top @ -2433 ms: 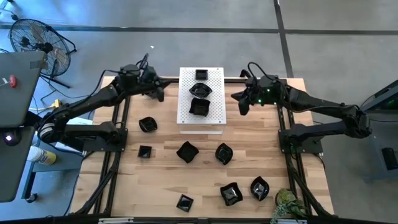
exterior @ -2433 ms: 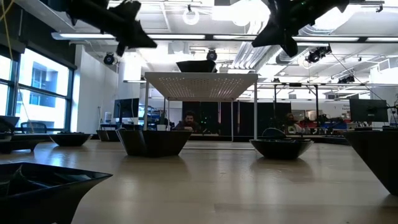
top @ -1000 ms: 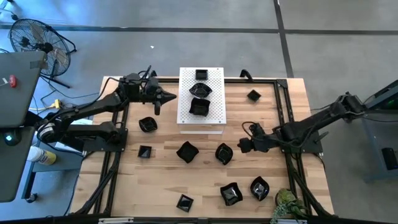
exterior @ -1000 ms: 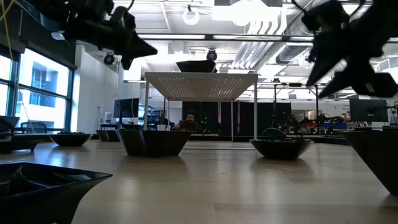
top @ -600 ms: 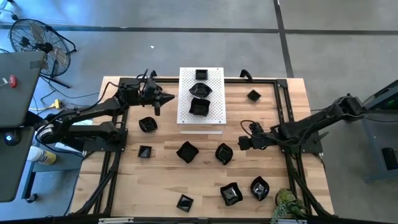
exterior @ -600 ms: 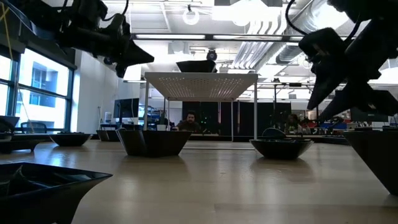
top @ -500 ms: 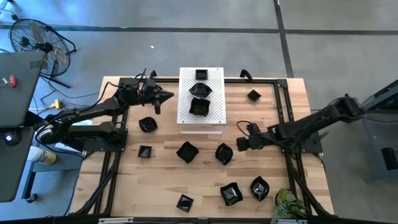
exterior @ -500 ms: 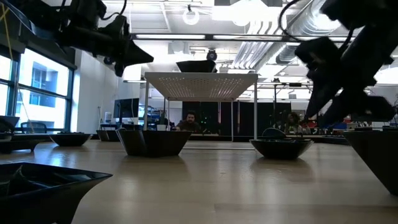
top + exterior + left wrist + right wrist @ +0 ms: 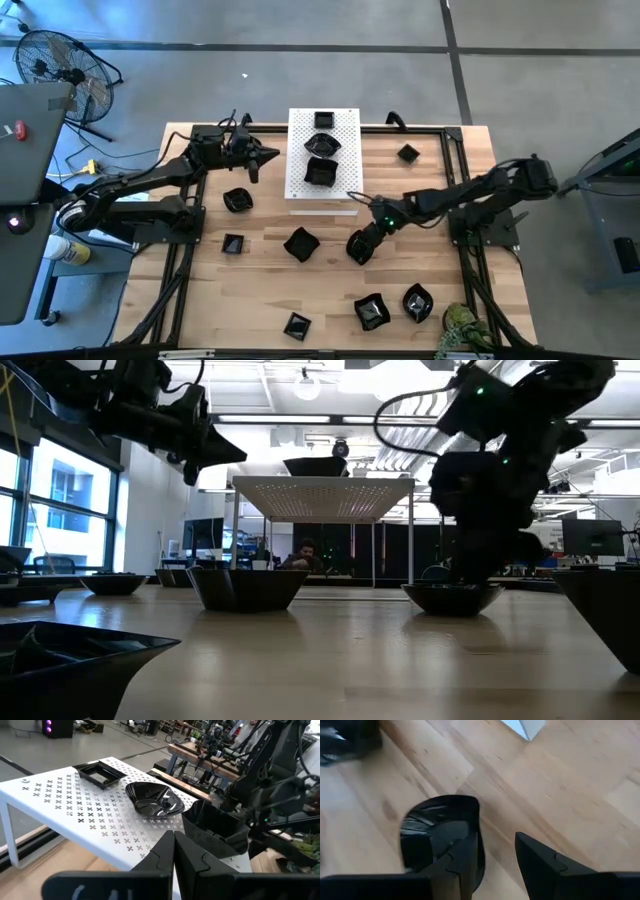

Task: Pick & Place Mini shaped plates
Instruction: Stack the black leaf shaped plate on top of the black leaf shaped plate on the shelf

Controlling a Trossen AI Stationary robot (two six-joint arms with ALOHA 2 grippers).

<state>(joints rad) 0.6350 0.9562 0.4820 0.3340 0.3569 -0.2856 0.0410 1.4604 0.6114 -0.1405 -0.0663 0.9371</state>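
Note:
Several small glossy black dishes lie on the wooden table, and three more [image 9: 322, 145] sit on the raised white perforated board [image 9: 340, 195]. My right gripper [image 9: 362, 240] is open and low over a round dish [image 9: 355, 250] at the table's middle. In the right wrist view [image 9: 495, 840], one finger [image 9: 467, 855] is over the dish's hollow [image 9: 437, 832] and the other [image 9: 535, 860] is outside its rim. My left gripper [image 9: 265, 154] is shut and empty, and hovers by the board's left edge. It also shows in the left wrist view [image 9: 174, 852]. My right gripper comes at the round dish's rim [image 9: 475, 820] slanting down from the table's right side, one finger inside and one outside. Whether either finger touches the rim, I cannot tell. The dish rests flat on the table.
Loose dishes lie at the left [image 9: 237, 200], [image 9: 232, 243], at the centre [image 9: 300, 243], near the front edge [image 9: 296, 325], [image 9: 371, 311], [image 9: 417, 301] and at the far right [image 9: 407, 153]. A green plant [image 9: 462, 328] sits at the front right corner.
My right gripper has gone toward the table's left and down, to the round dish at the middle, and has opened. The dish has not moved.

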